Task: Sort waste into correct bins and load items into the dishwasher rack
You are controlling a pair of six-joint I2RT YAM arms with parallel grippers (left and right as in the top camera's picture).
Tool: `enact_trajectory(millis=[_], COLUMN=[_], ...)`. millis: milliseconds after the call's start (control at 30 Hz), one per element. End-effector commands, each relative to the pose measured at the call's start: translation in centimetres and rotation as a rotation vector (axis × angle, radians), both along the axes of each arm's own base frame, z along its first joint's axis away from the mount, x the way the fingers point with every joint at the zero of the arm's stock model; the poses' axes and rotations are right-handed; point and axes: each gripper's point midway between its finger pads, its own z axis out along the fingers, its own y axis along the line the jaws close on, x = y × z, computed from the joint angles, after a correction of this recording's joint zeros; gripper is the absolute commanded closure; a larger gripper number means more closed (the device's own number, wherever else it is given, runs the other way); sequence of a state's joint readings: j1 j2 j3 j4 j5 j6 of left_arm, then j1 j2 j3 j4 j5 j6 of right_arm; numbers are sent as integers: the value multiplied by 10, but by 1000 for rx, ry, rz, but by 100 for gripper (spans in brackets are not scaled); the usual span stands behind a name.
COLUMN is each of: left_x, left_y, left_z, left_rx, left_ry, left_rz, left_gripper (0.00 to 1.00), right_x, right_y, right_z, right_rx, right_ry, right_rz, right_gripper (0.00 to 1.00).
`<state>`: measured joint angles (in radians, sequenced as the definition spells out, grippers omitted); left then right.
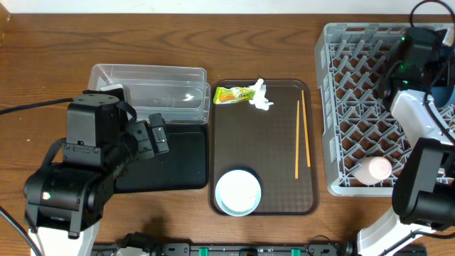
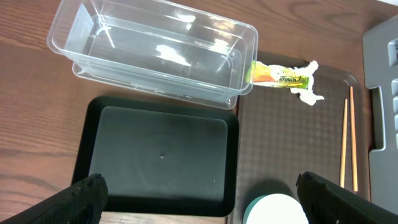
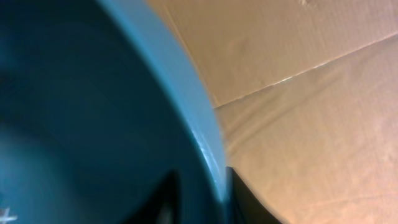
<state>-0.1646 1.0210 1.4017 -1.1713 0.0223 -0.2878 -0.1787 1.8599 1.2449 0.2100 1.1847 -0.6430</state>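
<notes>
Step in hand: you look to be loading the blue bowl (image 3: 74, 112) into the dishwasher rack (image 1: 355, 107).
Right claw (image 3: 205, 199): opening around the blue bowl's rim, one finger on each side, at the rack's right edge.
Left claw (image 2: 202, 196): released and empty, fingers wide apart, hovering over the black tray (image 2: 161, 149) beside the clear tub (image 2: 155, 50).
Where to set it: pick pegs well apart from the pink cup (image 1: 377, 169) in the rack's near corner.
How: tip the bowl on edge so its rim drops between peg rows, and let go only once it rests there.
Watch: your wrist view shows only the rim, so judge the pegs from overhead.
Left to do: the wrapper (image 2: 280, 74), tissue (image 2: 309, 93), chopsticks (image 1: 302, 139) and white bowl (image 1: 238, 190) lie on the brown serving tray (image 1: 277, 192).
</notes>
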Motion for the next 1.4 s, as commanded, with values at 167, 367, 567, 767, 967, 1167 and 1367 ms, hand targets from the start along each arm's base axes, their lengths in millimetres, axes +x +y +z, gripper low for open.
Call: enact_trajectory(millis=[167,367,567,767,967,1167,1367], left_x=[0,0,0,0,0,0,0], left_y=[3,3,3,3,3,3,3], left_z=[3,3,3,3,3,3,3], left_rx=[9,9,9,9,9,9,9], left_ry=[-10,-10,-10,-10,-10,-10,-10], left_rz=[11,11,11,11,11,11,11], left_gripper=[0,0,0,0,0,0,0], right_x=[20,25,13,0,-36,-76,-103], right_y=[13,39,75,159,282,356,361], right_z=[8,31,36,10,-22,-55,-121], right_rx=[46,179,433,923,1393,1533,1369], right_ry=[-19,-99,-220,-260,-74,118,215], right_rz=[141,332,473,659,797,686,328], right_gripper=[37,27,27,37,46,51,57])
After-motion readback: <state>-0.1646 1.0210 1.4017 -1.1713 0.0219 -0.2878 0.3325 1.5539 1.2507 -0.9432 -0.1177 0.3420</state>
